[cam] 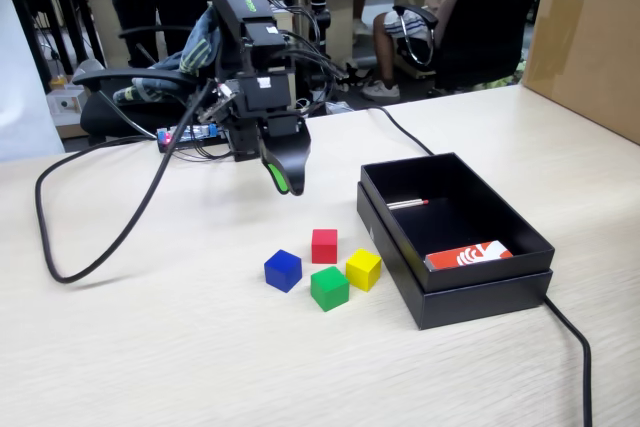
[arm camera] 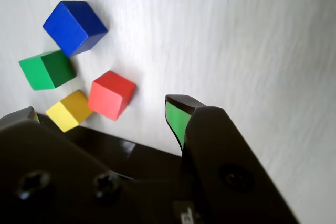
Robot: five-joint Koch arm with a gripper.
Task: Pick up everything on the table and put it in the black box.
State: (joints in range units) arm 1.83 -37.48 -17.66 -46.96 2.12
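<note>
Pale beige wood-grain table [cam: 150, 347], four cubes clustered at centre; red cube [cam: 324, 245] at twelve o'clock of the cluster, blue cube [cam: 283, 270] at nine, green cube [cam: 329, 288] at six, yellow cube [cam: 363, 269] at three; black box [cam: 452, 292] just beyond at three o'clock; black cable [cam: 100, 247] looping at nine; brown carton [cam: 585, 42] at two, seemingly resting on the table.

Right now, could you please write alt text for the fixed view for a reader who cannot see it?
A small robot arm's hand hangs above a pale table, over four cubes clustered together: red, blue, green and yellow. Right of them sits an open black box holding a red-and-white card and a thin stick.
</note>
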